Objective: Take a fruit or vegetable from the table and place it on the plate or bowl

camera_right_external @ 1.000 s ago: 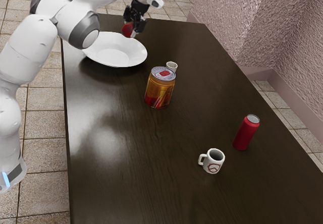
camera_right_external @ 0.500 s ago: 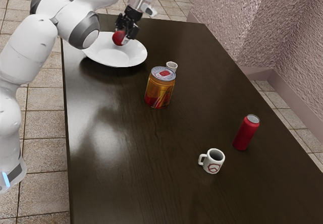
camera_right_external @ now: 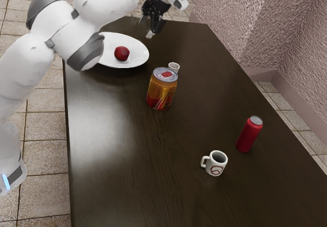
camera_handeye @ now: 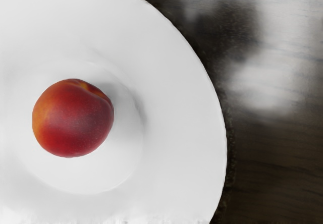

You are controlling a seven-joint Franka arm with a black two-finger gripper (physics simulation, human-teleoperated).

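Exterior view first: the peach [camera_right_external: 121,53] is sitting on the white plate [camera_right_external: 139,58], pretty much in its middle, and the plate is up at around 11 o'clock on the dark desk [camera_right_external: 168,150]. So as far as we can judge, the job itself looks done.

What could go wrong from here? The peach is round and the plate is shallow, so we reckon any knock could send it rolling toward the rim. The likeliest cause is the arm itself: its big white link crosses in front of the plate's 9 o'clock edge. A sloppy swing there could nudge the plate, which sits close to the desk's edge. The orange can [camera_right_external: 162,88] at 5 o'clock from the plate and the little cup [camera_right_external: 174,67] just behind it are near enough to get clipped too.

The claw [camera_right_external: 155,28] hangs above the desk at about 1 o'clock from the plate. Its fingers look spread apart, with nothing between them and touching nothing. The wrist view looks down on the peach resting in the plate's dip.
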